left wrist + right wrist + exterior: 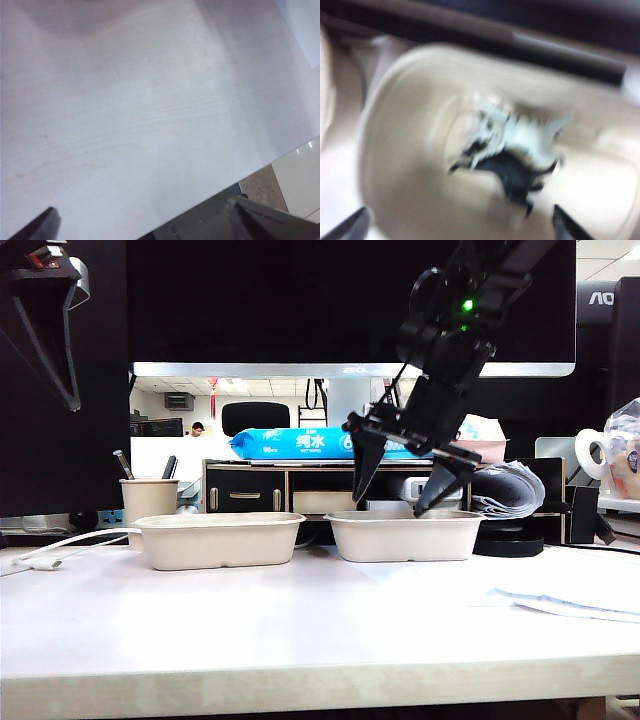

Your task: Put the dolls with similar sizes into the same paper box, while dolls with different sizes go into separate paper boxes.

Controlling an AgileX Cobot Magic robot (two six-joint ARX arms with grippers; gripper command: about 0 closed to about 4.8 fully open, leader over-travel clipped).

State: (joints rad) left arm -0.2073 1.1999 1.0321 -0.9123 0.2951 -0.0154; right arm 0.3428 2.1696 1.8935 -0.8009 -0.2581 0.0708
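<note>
Two beige paper boxes stand side by side on the table, the left one (218,540) and the right one (404,538). My right gripper (391,505) hangs open just above the right box, fingers pointing down. In the blurred right wrist view the box (395,100) holds a black spiky doll (512,177) and, touching it, a grey-white striped doll (512,132); the right gripper (460,220) is spread wide above them, holding nothing. My left gripper (142,210) is open over bare table near the table's edge. The box walls hide any dolls in the exterior view.
A beige pen cup (148,498) stands behind the left box, and a white cable (50,545) lies beside it. Papers (560,595) lie at the right. Behind the boxes are a black drawer unit (245,490), a blue wipes pack (300,443) and a big monitor (300,300).
</note>
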